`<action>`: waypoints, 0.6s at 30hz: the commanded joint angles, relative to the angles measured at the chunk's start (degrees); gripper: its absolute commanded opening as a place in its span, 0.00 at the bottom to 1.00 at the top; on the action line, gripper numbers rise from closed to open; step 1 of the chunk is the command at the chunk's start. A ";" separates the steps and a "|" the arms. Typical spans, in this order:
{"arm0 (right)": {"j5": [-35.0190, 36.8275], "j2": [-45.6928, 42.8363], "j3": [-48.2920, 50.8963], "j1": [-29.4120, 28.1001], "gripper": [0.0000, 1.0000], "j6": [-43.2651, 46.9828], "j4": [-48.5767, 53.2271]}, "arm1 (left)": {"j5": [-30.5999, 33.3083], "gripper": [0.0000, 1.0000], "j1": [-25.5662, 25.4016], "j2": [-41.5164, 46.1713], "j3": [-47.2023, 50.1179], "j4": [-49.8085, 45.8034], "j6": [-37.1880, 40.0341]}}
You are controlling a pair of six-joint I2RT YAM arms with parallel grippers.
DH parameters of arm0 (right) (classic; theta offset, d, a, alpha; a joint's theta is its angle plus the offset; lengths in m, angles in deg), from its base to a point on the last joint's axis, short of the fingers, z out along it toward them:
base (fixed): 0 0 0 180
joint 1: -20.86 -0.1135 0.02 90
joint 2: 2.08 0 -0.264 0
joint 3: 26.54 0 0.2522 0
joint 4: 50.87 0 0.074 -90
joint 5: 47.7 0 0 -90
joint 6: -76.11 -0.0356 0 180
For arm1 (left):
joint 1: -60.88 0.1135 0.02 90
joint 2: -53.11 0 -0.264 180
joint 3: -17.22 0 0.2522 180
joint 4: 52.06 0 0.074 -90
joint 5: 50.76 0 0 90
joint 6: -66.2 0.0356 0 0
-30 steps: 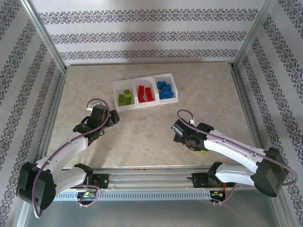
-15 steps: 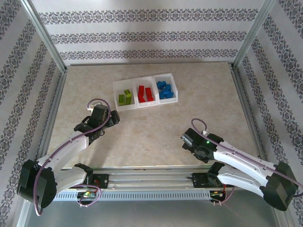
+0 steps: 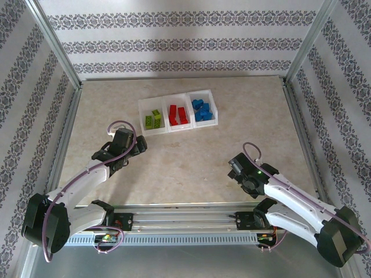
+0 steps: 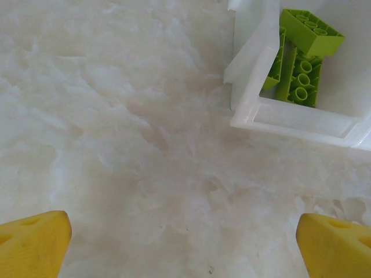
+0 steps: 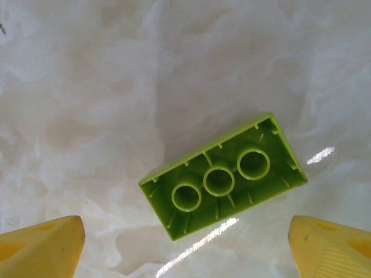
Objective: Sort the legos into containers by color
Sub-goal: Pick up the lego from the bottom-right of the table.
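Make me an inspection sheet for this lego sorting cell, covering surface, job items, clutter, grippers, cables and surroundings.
Surface: marbled beige tabletop, no spills seen.
Job's things: three joined bins holding green bricks, red bricks and blue bricks, one colour each; one lime brick lies studs-down on the table.
Clutter: nothing seen.
Grippers: left gripper open, empty, near the green bricks' bin; right gripper open over the lime brick, not touching it.
Cables: purple cables loop along both arms, clear of the bins.
Surroundings: wallpaper panels, metal frame.
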 commanded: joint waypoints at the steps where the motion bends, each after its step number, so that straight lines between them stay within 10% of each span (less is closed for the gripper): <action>1: -0.65 0.61 1.30 1.93 0.91 2.79 -1.96 | -0.64 1.00 0.71 -0.48 -1.44 1.53 0.36; 18: -2.77 7.08 0.88 7.50 0.87 10.26 -10.17 | -1.06 1.00 0.72 -0.81 -1.63 1.29 0.36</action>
